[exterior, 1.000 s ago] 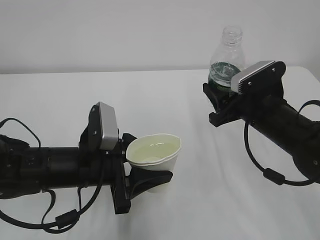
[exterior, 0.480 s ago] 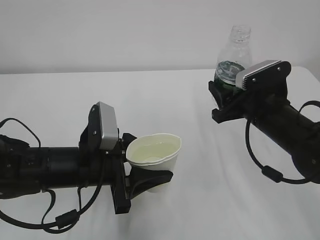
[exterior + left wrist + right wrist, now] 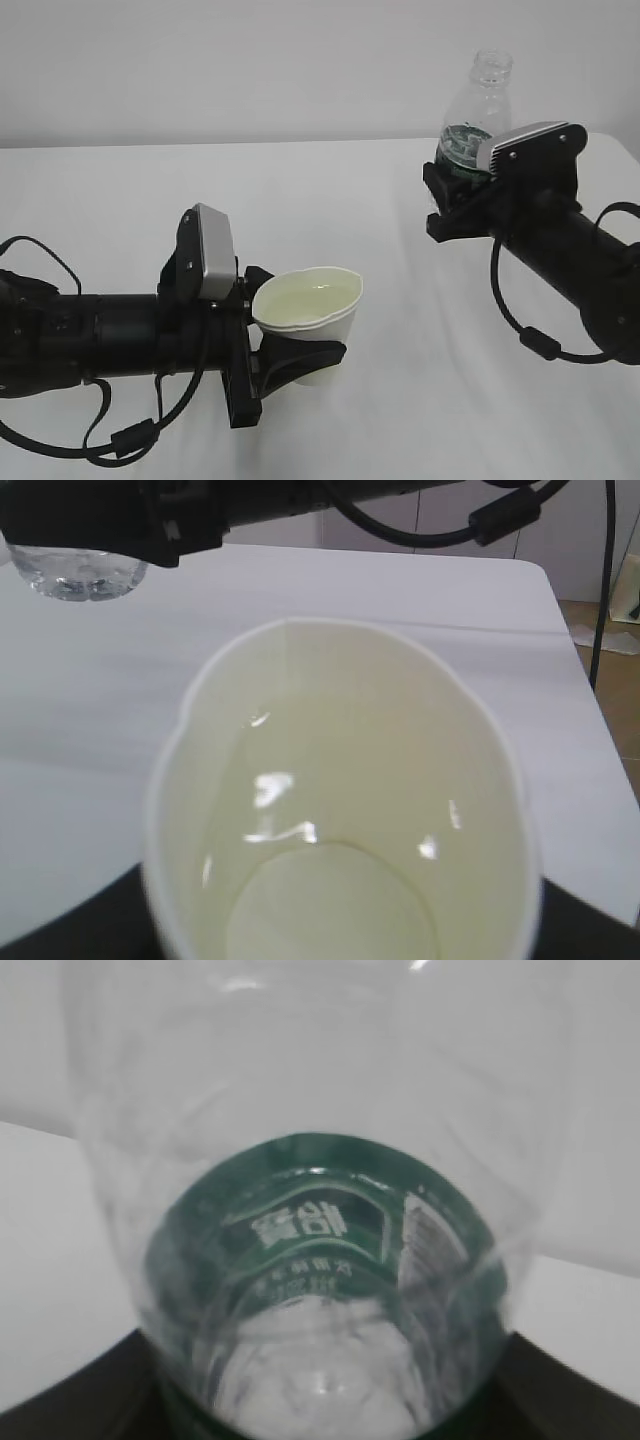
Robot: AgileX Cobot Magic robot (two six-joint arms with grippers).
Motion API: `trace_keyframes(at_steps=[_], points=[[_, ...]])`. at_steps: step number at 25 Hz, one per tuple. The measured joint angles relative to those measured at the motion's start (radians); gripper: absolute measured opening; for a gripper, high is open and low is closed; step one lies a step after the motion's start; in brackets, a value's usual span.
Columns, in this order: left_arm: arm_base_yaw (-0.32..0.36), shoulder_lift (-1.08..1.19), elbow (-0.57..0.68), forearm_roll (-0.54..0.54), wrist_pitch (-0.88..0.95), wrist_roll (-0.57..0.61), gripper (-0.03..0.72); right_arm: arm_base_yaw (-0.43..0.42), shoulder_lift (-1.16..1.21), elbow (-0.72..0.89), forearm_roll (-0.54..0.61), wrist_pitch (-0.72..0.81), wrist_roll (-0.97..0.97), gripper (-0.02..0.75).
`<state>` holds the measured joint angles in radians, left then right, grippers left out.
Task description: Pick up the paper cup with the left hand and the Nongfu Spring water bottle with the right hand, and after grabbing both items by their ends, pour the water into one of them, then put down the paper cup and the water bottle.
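Observation:
The white paper cup point(image 3: 322, 322) is upright with my left gripper point(image 3: 298, 358) shut on its lower part, just above the table. Clear water point(image 3: 330, 780) lies in the cup point(image 3: 200, 810), glinting against the pale yellowish inside. The Nongfu Spring water bottle point(image 3: 472, 118), clear with a dark green label and no cap, stands nearly upright at the back right. My right gripper point(image 3: 452, 195) is shut on its lower end. In the right wrist view the bottle point(image 3: 320, 1190) fills the frame and hides most of the fingers. The bottle's base point(image 3: 75, 575) shows at the top left of the left wrist view.
A white table point(image 3: 300, 200) runs under both arms, with a pale wall behind it. The table's right edge point(image 3: 585, 730) shows in the left wrist view, with floor beyond. The right arm's black cable point(image 3: 520, 320) loops below its wrist.
My right gripper has carried the bottle to the right, away from the cup. The left gripper and the cup have stayed where they were.

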<state>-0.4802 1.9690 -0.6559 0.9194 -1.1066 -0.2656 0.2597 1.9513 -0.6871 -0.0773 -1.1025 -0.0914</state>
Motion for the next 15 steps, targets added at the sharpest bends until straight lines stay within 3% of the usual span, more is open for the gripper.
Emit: trace_keyframes(at_steps=[15], points=[[0.0,0.0,0.0,0.0,0.0,0.0,0.416,0.0,0.127,-0.063,0.024,0.021,0.016,0.447]])
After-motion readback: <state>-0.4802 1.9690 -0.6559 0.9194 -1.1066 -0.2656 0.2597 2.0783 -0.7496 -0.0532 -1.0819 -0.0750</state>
